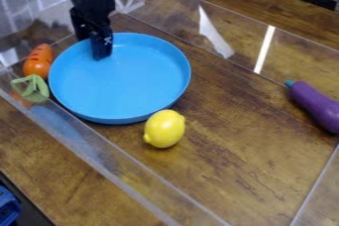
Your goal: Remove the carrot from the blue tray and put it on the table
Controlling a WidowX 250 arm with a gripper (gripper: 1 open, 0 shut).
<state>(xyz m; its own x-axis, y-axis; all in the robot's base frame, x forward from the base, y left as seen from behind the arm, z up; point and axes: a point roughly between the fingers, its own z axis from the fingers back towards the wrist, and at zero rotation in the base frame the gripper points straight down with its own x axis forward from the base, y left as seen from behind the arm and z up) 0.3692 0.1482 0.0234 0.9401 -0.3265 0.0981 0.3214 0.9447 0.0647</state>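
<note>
The carrot (39, 60), orange-red with a green leafy top, lies on the table (239, 161) just left of the blue tray (133, 86), outside its rim. The tray's inside is bare. My black gripper (97, 46) hangs over the tray's far-left rim, to the right of the carrot and apart from it. It is open, with nothing between its fingers.
A yellow lemon (165, 128) sits on the table against the tray's near rim. A purple eggplant (318, 105) lies at the right edge. Clear acrylic panels (93, 161) stand along the table's sides.
</note>
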